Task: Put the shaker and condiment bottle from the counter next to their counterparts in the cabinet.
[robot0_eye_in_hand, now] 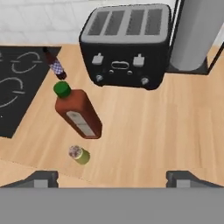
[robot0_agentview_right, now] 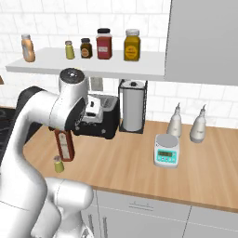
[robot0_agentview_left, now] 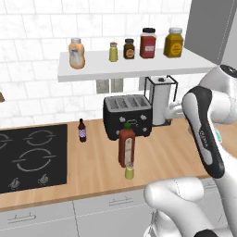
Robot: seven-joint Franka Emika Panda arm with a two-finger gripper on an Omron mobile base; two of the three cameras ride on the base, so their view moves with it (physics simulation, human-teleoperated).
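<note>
My claw (robot0_eye_in_hand: 112,177) hangs wide and empty above the counter (robot0_eye_in_hand: 153,135), its two dark tips spread far apart at the bottom of the hand view, gripping nothing. Just beyond and to one side of them stands the shaker (robot0_eye_in_hand: 79,154), small and yellow-green with a grey top, near the counter's front edge; directly behind it, close by, rises the condiment bottle (robot0_eye_in_hand: 78,112) with its green cap. Both remain on the wood in front of the black toaster (robot0_eye_in_hand: 127,43), beside the cooktop (robot0_eye_in_hand: 17,83).

By my reading, the job is at its opening step: neither item has been lifted, and the shaker looks the nearer pick. The next move calls for shifting sideways over it, dropping low, and closing without knocking the bottle.

My arm is folded high, elbow raised, the hand pitched forward and down over the counter. Above, on the cabinet (robot0_agentview_left: 134,65), the twin shaker (robot0_agentview_left: 113,52) and the squat orange bottle (robot0_agentview_left: 77,53) wait well apart.
</note>
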